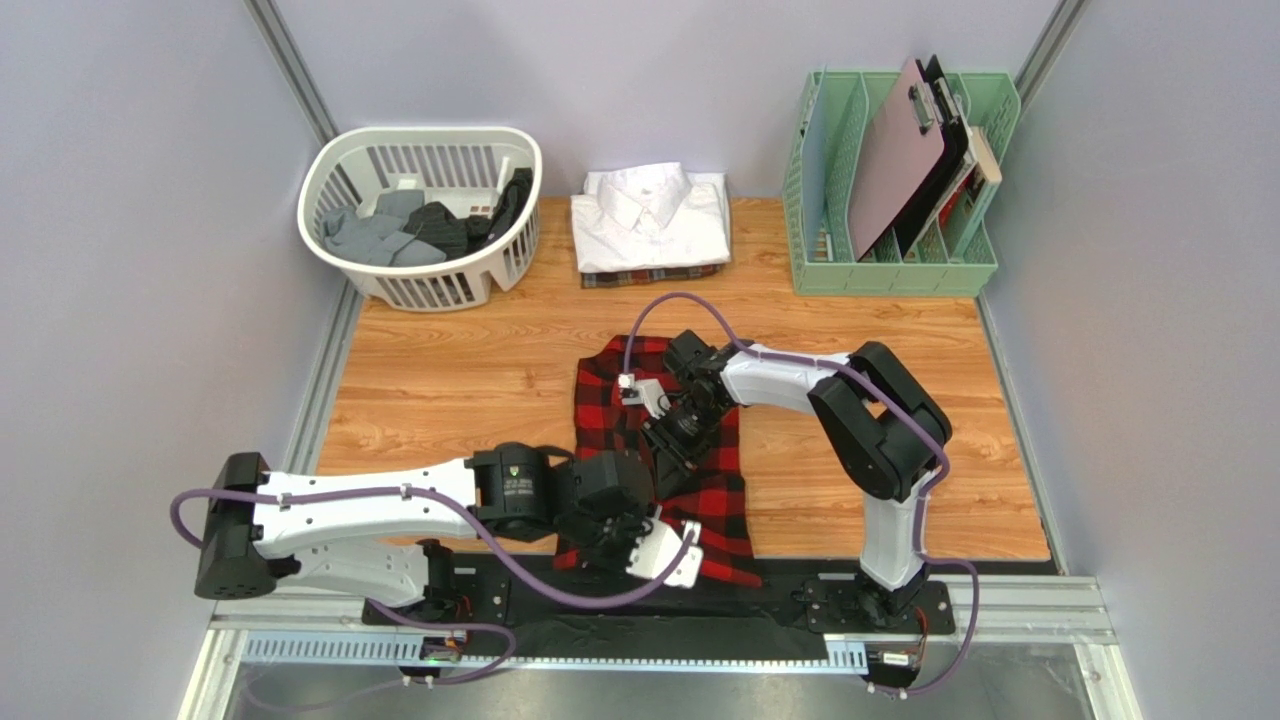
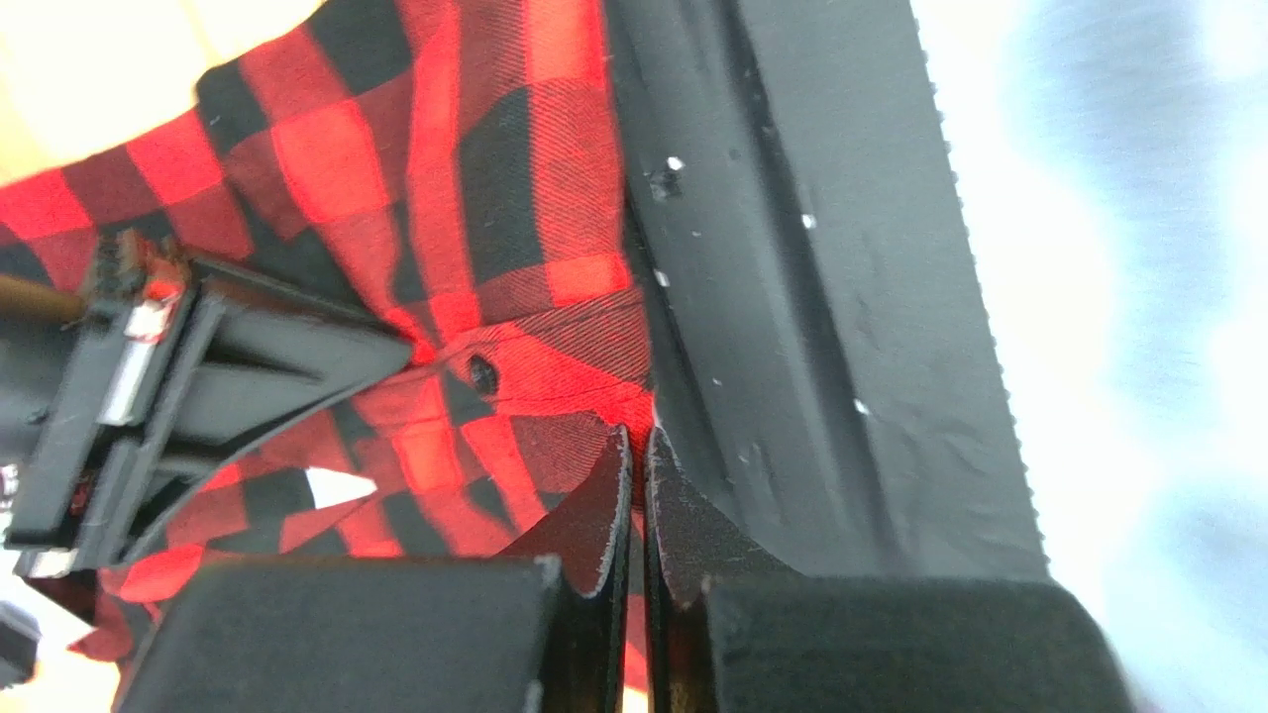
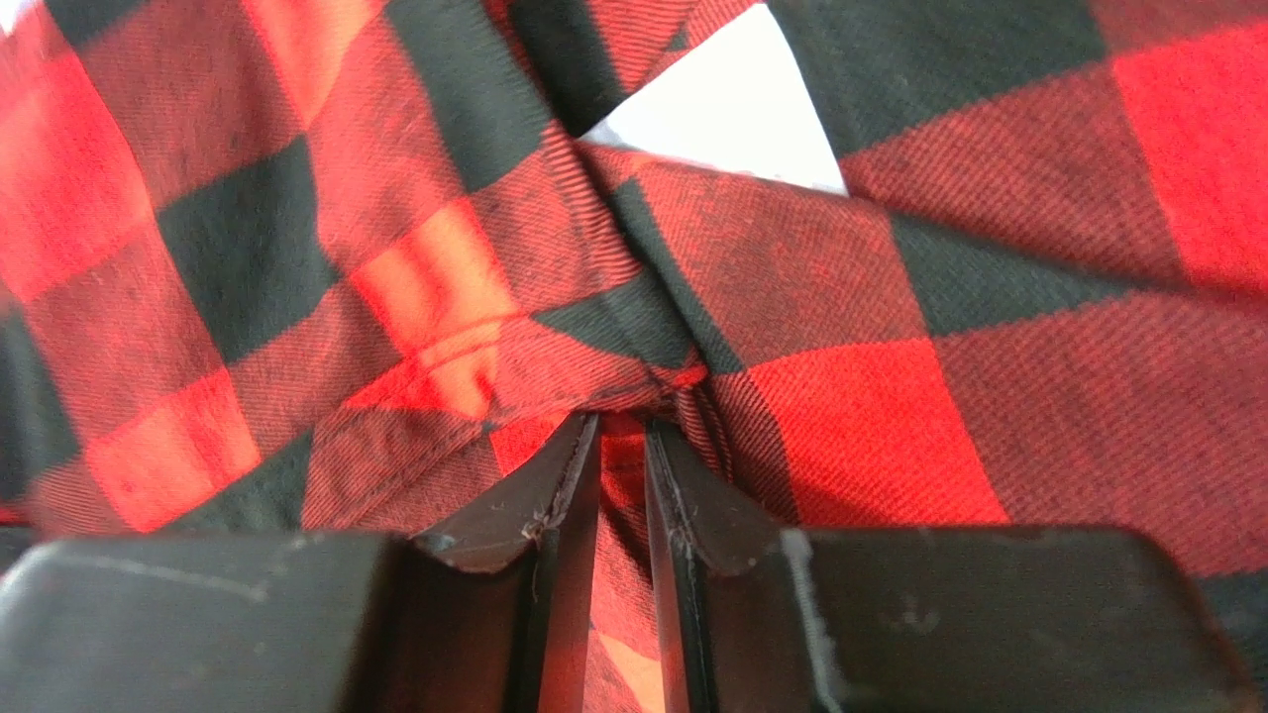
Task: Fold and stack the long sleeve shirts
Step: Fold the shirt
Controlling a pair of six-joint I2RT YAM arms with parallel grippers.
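Note:
The red-and-black checked flannel shirt (image 1: 684, 480) lies partly folded on the middle of the wooden table. My left gripper (image 1: 663, 549) is at the shirt's near edge, shut above the cloth (image 2: 506, 401), holding nothing. My right gripper (image 1: 672, 420) is over the shirt's upper middle, shut on a raised fold of the flannel (image 3: 640, 320). The plain white shirt (image 1: 654, 215) lies folded at the back, on top of the folded dark plaid shirt (image 1: 649, 276), of which only an edge shows.
A white laundry basket (image 1: 343, 162) with grey and dark clothes stands at the back left. A green file rack (image 1: 962, 278) with clipboards stands at the back right. A black strip (image 2: 834, 268) runs along the table's near edge beside my left gripper.

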